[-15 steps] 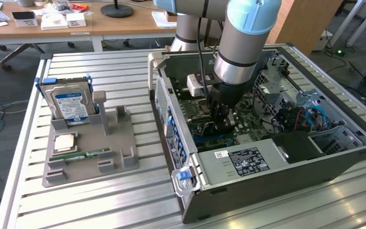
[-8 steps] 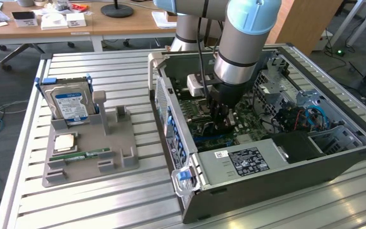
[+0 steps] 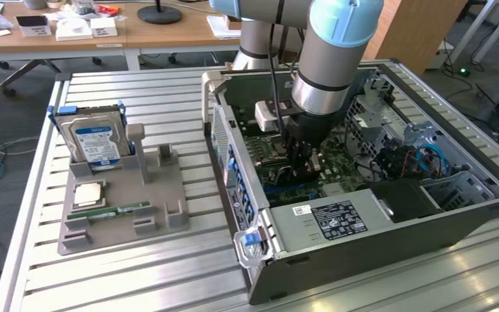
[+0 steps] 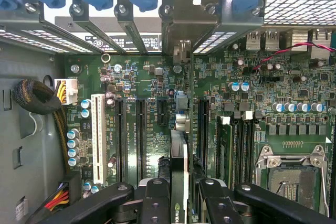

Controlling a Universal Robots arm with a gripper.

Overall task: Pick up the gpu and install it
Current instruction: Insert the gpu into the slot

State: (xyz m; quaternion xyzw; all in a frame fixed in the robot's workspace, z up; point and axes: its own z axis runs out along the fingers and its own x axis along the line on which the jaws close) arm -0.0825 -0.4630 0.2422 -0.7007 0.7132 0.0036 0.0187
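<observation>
The gpu (image 4: 179, 153) appears edge-on in the wrist view, a thin dark card standing upright over the expansion slots of the green motherboard (image 4: 142, 77). Its pale metal bracket (image 4: 185, 22) sits against the rear slot openings, between the blue latches. My gripper (image 4: 184, 195) is shut on the card, one black finger (image 4: 156, 200) on each side of it. In the exterior view my gripper (image 3: 303, 170) reaches straight down into the open computer case (image 3: 388, 240). How deep the card sits in its slot I cannot tell.
Beside the case, at the exterior view's left, a grey holder (image 3: 158, 201) carries a hard drive (image 3: 93, 140), a processor chip (image 3: 89, 194) and a green memory stick (image 3: 121, 210). Inside the case are a power supply (image 3: 336, 221), a drive cage (image 3: 423, 140) and cables (image 4: 39, 98).
</observation>
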